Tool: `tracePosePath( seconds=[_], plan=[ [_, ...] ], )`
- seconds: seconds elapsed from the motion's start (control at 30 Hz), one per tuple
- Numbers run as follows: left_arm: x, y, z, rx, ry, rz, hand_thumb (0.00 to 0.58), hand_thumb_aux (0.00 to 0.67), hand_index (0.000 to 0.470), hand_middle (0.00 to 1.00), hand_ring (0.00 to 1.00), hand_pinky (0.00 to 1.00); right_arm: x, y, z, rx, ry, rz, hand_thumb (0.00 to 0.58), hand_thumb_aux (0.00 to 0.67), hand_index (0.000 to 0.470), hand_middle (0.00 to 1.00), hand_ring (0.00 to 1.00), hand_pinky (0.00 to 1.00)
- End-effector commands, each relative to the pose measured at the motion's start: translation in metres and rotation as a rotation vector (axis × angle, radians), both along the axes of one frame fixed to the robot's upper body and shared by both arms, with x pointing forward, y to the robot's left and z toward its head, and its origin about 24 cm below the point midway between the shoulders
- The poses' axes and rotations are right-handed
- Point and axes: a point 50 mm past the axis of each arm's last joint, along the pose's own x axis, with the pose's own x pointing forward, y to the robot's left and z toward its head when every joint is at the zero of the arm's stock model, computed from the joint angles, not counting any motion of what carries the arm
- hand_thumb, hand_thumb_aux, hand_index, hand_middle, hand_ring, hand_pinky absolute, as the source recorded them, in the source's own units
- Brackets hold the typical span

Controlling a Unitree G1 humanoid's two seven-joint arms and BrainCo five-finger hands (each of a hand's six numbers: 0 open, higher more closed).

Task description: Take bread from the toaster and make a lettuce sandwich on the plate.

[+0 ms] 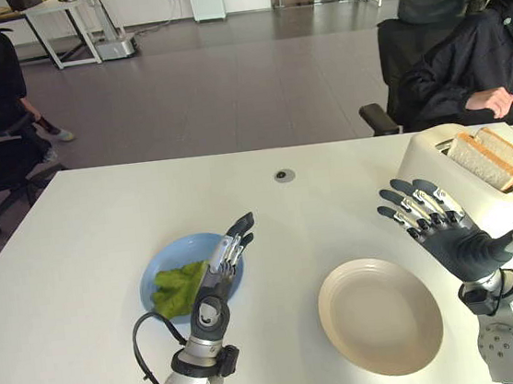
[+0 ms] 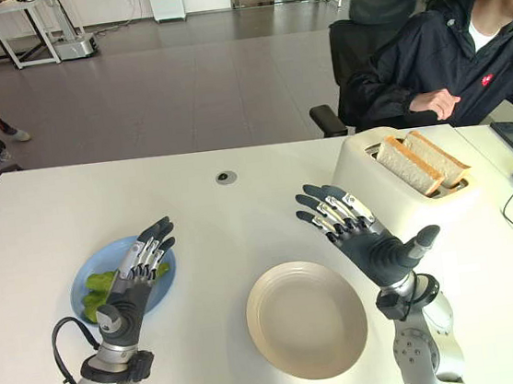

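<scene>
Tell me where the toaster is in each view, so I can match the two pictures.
Left eye view: the toaster is at the right edge, cut off by the frame, behind the right hand.
Right eye view: the toaster is right of centre, wholly in frame.
Shared landmark: the empty cream plate lies nearer and left of it in both.

Matt white table (image 1: 87, 248), glossy cream plate (image 1: 380, 317), smooth plastic-looking toaster (image 2: 362, 178), porous bread (image 2: 420, 162).
</scene>
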Motion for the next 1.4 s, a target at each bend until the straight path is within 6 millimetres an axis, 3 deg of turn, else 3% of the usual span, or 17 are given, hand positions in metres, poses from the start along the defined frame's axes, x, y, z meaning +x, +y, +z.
tracePosePath(
  seconds=[0.03, 0.53, 0.6, 0.73, 0.83, 0.97, 1.07, 1.2, 1.23, 1.27, 1.33, 1.4],
  plan=[
    [0.001, 0.000, -0.004, 0.027, 0.028, 0.005, 0.000, 0.000, 0.000, 0.00, 0.00, 0.00, 0.001, 0.000, 0.000, -0.009, 0.005, 0.005, 0.000, 0.000, 0.000, 0.00, 0.00, 0.00],
    [0.002, -0.001, -0.006, 0.058, 0.034, 0.005, 0.000, 0.000, 0.000, 0.00, 0.00, 0.00, 0.004, -0.005, 0.003, -0.017, -0.009, -0.053, 0.000, 0.000, 0.000, 0.00, 0.00, 0.00],
    [0.002, -0.002, -0.006, 0.059, 0.035, 0.005, 0.000, 0.000, 0.000, 0.00, 0.00, 0.00, 0.010, -0.022, 0.028, -0.105, -0.082, -0.191, 0.000, 0.000, 0.000, 0.00, 0.00, 0.00],
    [0.002, -0.006, -0.008, 0.058, 0.038, 0.002, 0.000, 0.000, 0.000, 0.00, 0.00, 0.00, 0.024, -0.084, 0.108, -0.446, -0.246, -0.588, 0.000, 0.000, 0.000, 0.00, 0.00, 0.00],
    [0.001, -0.009, -0.007, 0.054, 0.035, 0.002, 0.000, 0.000, 0.000, 0.00, 0.00, 0.00, 0.029, -0.131, 0.141, -0.754, -0.224, -0.862, 0.000, 0.000, 0.000, 0.00, 0.00, 0.00],
    [0.002, -0.013, -0.007, 0.051, 0.033, 0.008, 0.000, 0.000, 0.000, 0.00, 0.00, 0.00, 0.045, -0.170, 0.128, -1.138, -0.086, -1.039, 0.000, 0.000, 0.000, 0.00, 0.00, 0.00],
    [-0.001, -0.013, -0.008, 0.046, 0.029, 0.030, 0.000, 0.000, 0.000, 0.00, 0.00, 0.00, 0.064, -0.187, 0.092, -1.285, 0.026, -1.039, 0.000, 0.000, 0.000, 0.00, 0.00, 0.00],
    [0.000, -0.013, -0.008, 0.043, 0.027, 0.033, 0.000, 0.000, 0.000, 0.00, 0.00, 0.00, 0.068, -0.194, 0.062, -1.375, 0.088, -0.986, 0.000, 0.000, 0.000, 0.00, 0.00, 0.00],
    [0.000, -0.013, -0.008, 0.042, 0.026, 0.032, 0.000, 0.000, 0.000, 0.00, 0.00, 0.00, 0.068, -0.195, 0.058, -1.385, 0.097, -0.978, 0.049, 0.029, 0.020, 0.00, 0.00, 0.00],
    [0.000, -0.013, -0.008, 0.042, 0.026, 0.031, 0.000, 0.000, 0.000, 0.00, 0.00, 0.00, 0.069, -0.196, 0.055, -1.392, 0.104, -0.973, 0.275, 0.184, 0.129, 0.00, 0.00, 0.00],
    [0.000, -0.013, -0.007, 0.040, 0.023, 0.032, 0.000, 0.000, 0.000, 0.00, 0.00, 0.00, 0.069, -0.195, 0.052, -1.400, 0.107, -0.959, 0.395, 0.292, 0.205, 0.00, 0.00, 0.00],
    [0.000, -0.013, -0.007, 0.040, 0.021, 0.032, 0.000, 0.000, 0.000, 0.00, 0.00, 0.00, 0.070, -0.193, 0.051, -1.402, 0.096, -0.946, 0.460, 0.365, 0.256, 0.00, 0.00, 0.00]
  ],
)
